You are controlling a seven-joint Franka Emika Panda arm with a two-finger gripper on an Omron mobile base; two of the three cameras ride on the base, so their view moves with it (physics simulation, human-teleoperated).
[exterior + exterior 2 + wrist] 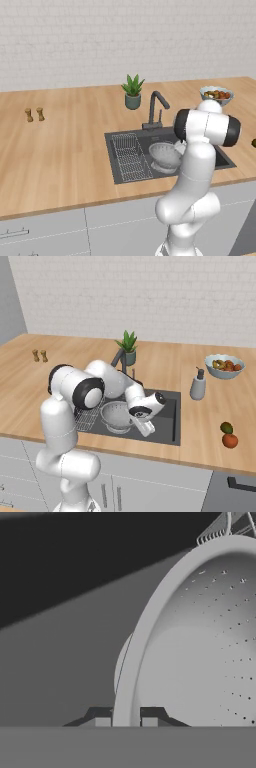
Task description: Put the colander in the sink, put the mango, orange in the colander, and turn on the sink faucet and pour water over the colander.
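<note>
While the gripper (126, 722) pinches the colander (200, 647) rim inside the sink (167, 421), it should release only once the bowl sits flat.

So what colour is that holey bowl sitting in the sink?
Shiny silver-grey, dotted with small holes: the colander, clearest in the hand view.

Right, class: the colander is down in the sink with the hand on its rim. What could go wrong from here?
1. The hand is shut on the colander rim. Lifting before it opens could drag or tip the bowl.
2. The colander sits close to the wire rack, so a nudge might knock it against that.
3. The mango and orange lie near the counter edge; a clumsy grasp might roll them off.
</note>
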